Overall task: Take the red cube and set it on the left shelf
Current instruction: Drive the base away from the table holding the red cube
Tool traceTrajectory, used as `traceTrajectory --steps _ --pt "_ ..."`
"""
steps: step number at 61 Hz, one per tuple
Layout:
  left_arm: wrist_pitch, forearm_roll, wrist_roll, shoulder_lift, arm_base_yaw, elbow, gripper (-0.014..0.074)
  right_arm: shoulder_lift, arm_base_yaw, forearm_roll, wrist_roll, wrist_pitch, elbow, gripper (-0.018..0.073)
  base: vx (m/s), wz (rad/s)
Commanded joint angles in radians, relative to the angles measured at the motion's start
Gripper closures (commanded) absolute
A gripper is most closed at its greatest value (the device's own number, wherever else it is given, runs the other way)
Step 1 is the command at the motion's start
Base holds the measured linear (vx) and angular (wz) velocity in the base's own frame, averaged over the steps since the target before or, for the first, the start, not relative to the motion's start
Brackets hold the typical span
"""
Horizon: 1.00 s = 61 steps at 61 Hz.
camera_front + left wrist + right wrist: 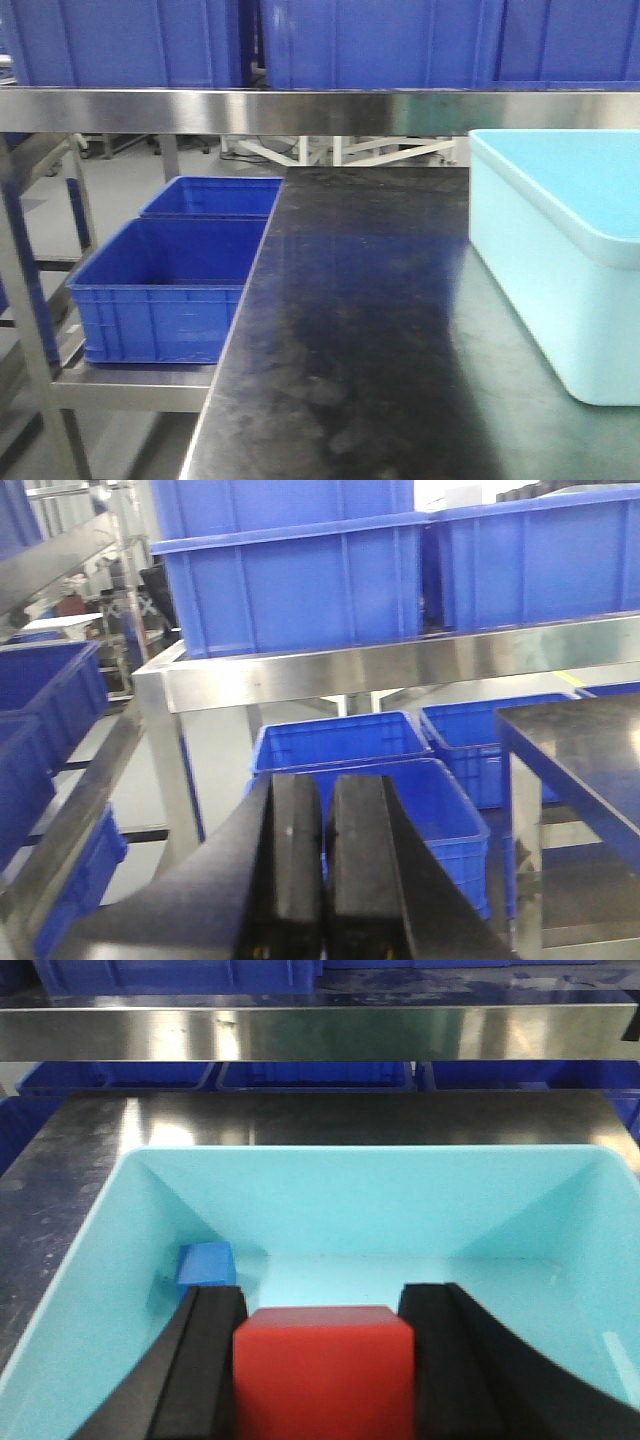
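Red cube [323, 1370]: closest to the right wrist camera, held between the black fingers [205, 1360] over the inside of the pale blue tub [120, 1210].
Right gripper [322, 1305]: jaws clamped on the cube's two sides.
Small blue block [205, 1265]: on the tub floor, in the far left corner.
Dark table [360, 330]: carries the tub at its right.
Left shelf [300, 110]: steel rail behind the table, with blue crates [170, 290] above and below it.
Left gripper [325, 790]: jaws together, holding nothing, facing the shelf.

Glossy dark table [360, 330], grey floor [120, 190] beyond
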Motion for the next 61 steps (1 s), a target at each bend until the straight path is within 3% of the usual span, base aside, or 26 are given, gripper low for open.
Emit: traceTrajectory --steps 1,61 --pt "-0.084 -0.004 0.002 0.008 -0.006 0.022 0.0491 -0.003 -0.004 -0.007 -0.002 -0.081 -0.029 0.0494 0.00 0.02" --pt "-0.084 -0.004 0.002 0.008 -0.006 0.022 0.0491 -0.003 -0.002 -0.007 -0.002 -0.081 -0.029 0.0494 -0.06 0.37"
